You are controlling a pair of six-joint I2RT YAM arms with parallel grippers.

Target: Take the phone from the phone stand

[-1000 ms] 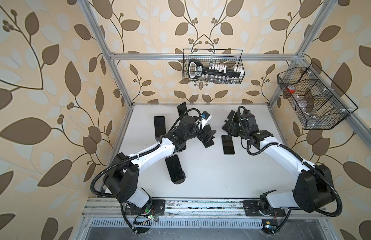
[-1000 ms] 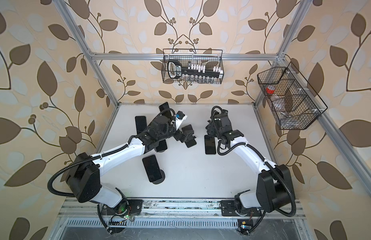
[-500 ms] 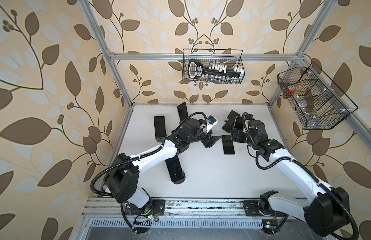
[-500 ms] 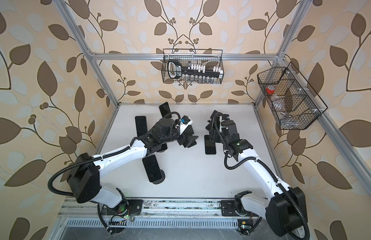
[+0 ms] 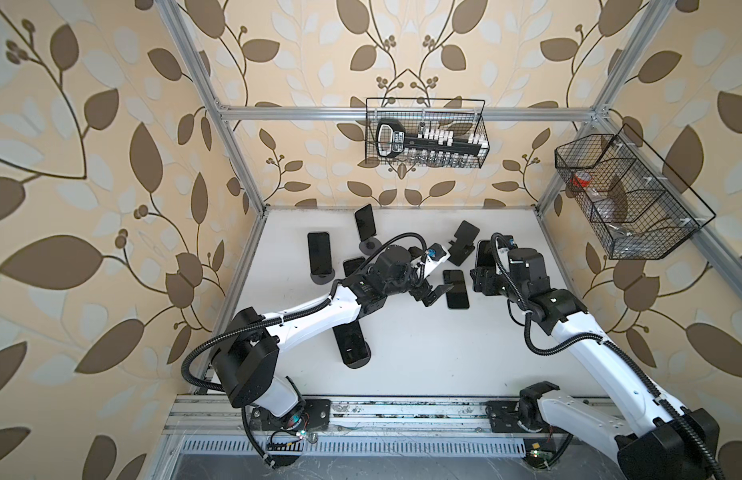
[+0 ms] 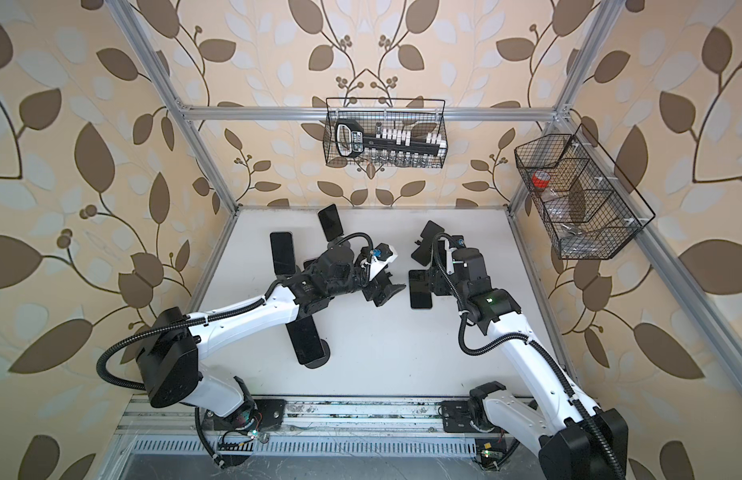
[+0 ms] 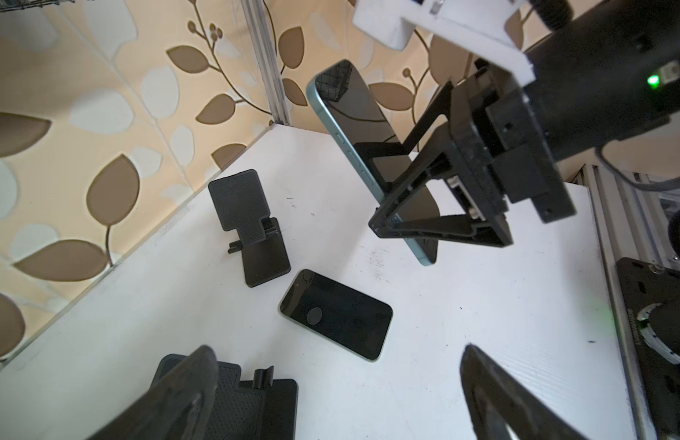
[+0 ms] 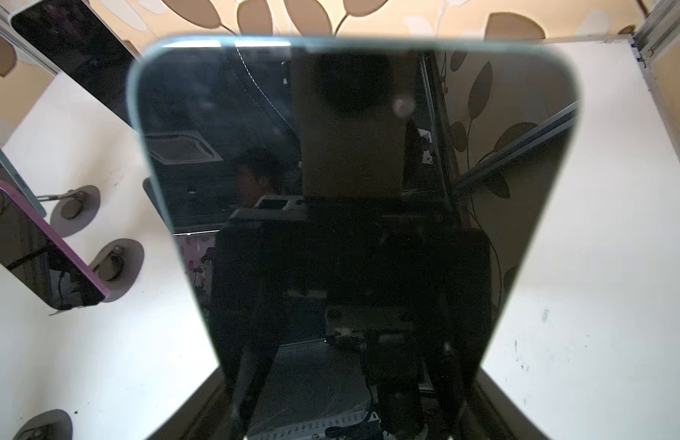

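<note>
While clamping phone point(image 7: 361, 125) clear of stand point(image 7: 251, 224) near back edge: right gripper point(image 7: 392, 224) | left gripper point(image 5: 431, 294): spread, empty | removal seemingly done; set-down pending

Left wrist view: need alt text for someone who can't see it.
The right gripper grips a teal-edged phone, tilted, over the white table. On the table a second phone lies flat beside an empty black stand. The left gripper is open, in the foreground.
</note>
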